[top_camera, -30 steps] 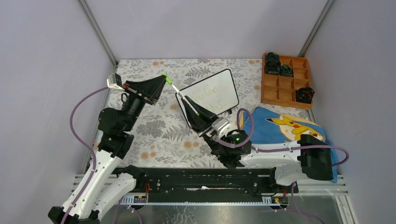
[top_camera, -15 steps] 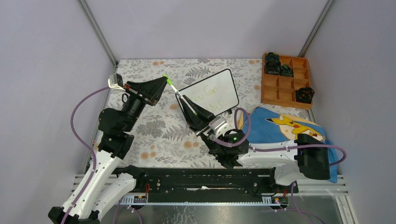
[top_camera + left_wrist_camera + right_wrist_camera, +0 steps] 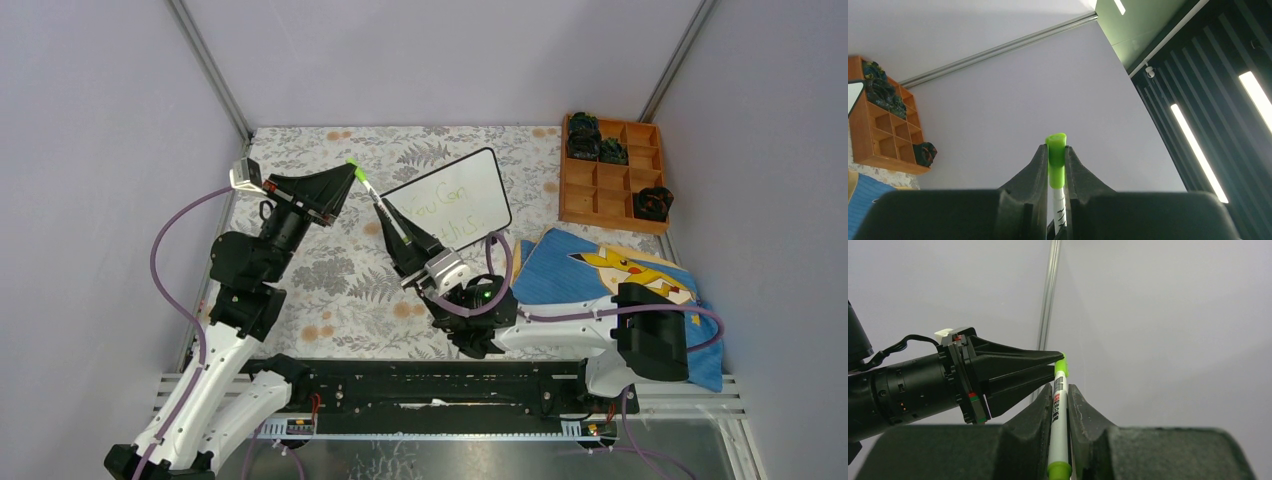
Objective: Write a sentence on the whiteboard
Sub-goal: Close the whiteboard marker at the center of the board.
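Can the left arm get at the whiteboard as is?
Probably not. The left pincer is shut on the green cap of the marker, and the right pincer, gripping that marker, sits between it and the whiteboard.

One whiteboard (image 3: 482, 176), one marker (image 3: 373, 191), one tray (image 3: 611, 190), one cloth (image 3: 558, 266), one left hand (image 3: 349, 173), one right hand (image 3: 388, 212)

Right claw (image 3: 393, 222) slid left; marker (image 3: 376, 200) now meets cap (image 3: 352, 166).
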Motion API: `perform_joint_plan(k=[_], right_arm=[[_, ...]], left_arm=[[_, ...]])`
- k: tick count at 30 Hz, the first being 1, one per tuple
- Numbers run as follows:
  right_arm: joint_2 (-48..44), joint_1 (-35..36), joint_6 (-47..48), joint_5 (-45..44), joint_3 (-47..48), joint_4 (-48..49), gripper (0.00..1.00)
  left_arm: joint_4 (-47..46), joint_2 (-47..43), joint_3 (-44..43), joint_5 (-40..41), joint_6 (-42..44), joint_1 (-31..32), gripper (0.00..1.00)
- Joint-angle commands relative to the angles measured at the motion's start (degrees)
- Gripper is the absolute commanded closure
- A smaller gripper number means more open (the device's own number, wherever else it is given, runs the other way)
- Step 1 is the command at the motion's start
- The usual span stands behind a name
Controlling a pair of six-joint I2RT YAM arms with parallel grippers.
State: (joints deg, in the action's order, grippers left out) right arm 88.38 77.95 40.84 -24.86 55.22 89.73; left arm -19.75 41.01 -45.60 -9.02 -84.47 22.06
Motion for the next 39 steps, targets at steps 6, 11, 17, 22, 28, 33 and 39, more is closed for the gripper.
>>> perform_joint_plan(k=[6,11,17,22,28,33,39], right_arm=[[2.98,0.25,4.71,-0.19,4.8,8.29,1.0],[4.26,0.27,6.32,0.45,6.47,8.33,1.0],[4.91,0.27,7.13,0.99,8.0,8.26,1.0],[5.05,0.27,7.4,0.87,8.41,8.22,1.0],[5.05,0.27,7.52,0.66,8.5,8.23,1.0],[5.21,0.27,7.66,0.6,8.67,8.2,1.0],[5.27,0.27,8.43,0.34,8.94,8.21,1.0]], left_arm=[[-3.45,-0.1,0.02,-2.7,-0.44,0.44,1.0],[-4.63,0.33,0.61,-2.46,-1.05,2.04,1.0],[-6.78,1.25,1.95,-2.3,-2.36,3.86,1.0],[-7.79,1.35,2.53,-1.39,-2.07,5.31,1.0],[-8.2,1.7,2.67,-0.76,-0.73,7.43,1.0],[-7.9,2.1,2.87,0.64,1.69,10.81,1.0],[-6.43,2.3,2.63,2.79,4.44,15.47,1.0]])
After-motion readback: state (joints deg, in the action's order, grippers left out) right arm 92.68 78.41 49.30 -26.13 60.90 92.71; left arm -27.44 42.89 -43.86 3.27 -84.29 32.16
